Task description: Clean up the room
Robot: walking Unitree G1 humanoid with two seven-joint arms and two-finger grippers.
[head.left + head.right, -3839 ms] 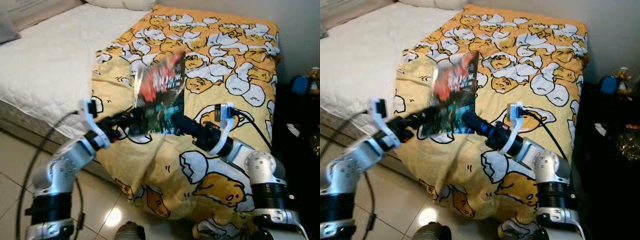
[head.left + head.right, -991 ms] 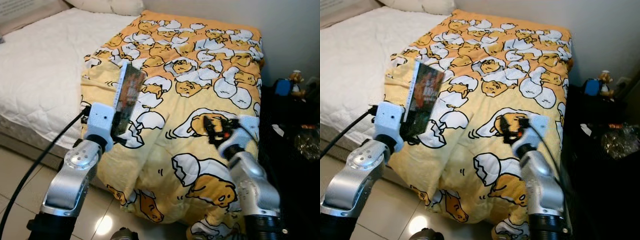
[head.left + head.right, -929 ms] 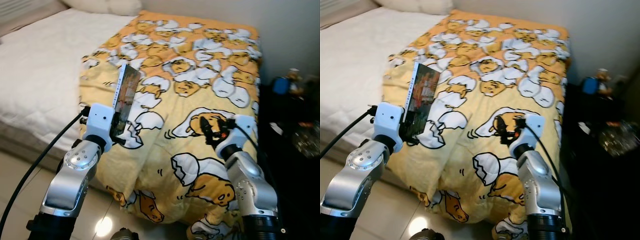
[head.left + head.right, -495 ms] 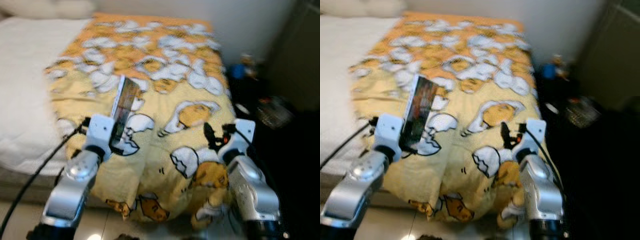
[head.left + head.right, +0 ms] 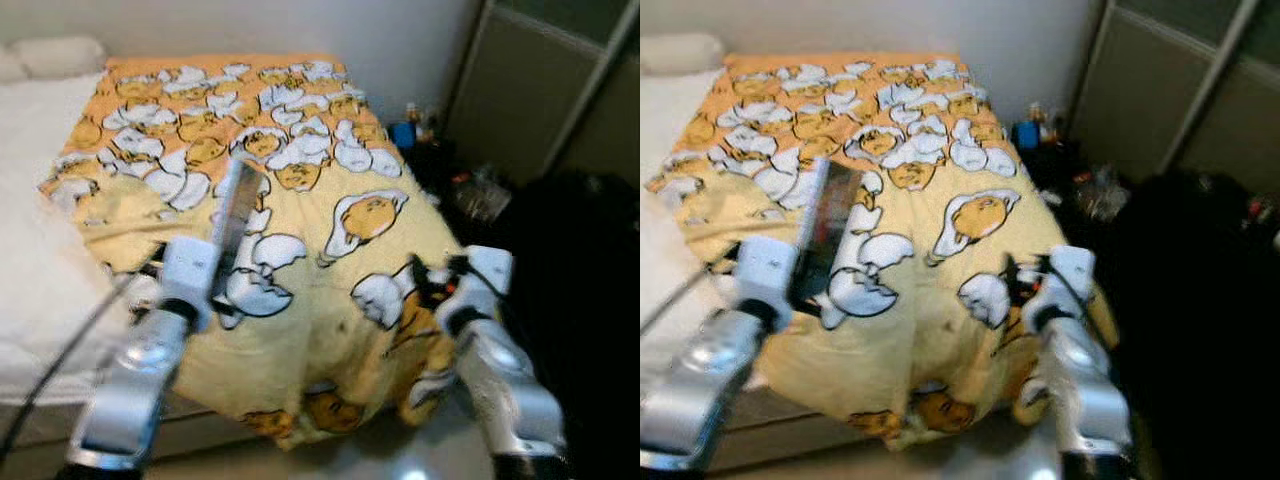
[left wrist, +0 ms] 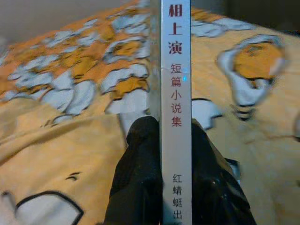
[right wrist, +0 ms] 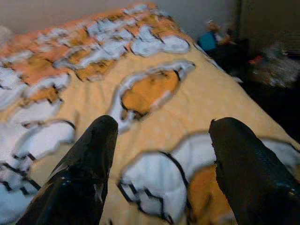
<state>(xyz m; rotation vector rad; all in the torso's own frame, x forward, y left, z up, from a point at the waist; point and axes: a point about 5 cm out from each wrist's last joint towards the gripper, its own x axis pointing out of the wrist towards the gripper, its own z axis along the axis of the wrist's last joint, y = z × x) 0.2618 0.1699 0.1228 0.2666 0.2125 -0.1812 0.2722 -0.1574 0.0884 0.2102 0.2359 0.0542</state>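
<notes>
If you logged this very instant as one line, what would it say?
left gripper: shut on book, held upright | right gripper: open, empty, above blanket | bed: blanket spread

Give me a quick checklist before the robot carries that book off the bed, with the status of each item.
1. Left pincer shut on the thin white-spined book: ok, black fingers press both sides.
2. Book held upright, clear of the yellow egg-cartoon patterned blanket: ok.
3. Right pincer free: ok, open and holding nothing, above the blanket.
4. Head views sharp enough to navigate: not ok, blurred.
5. Drop-off spot for the book identified: cannot tell.
6. Path past the dark cluttered area beside the bed: cannot tell.
</notes>
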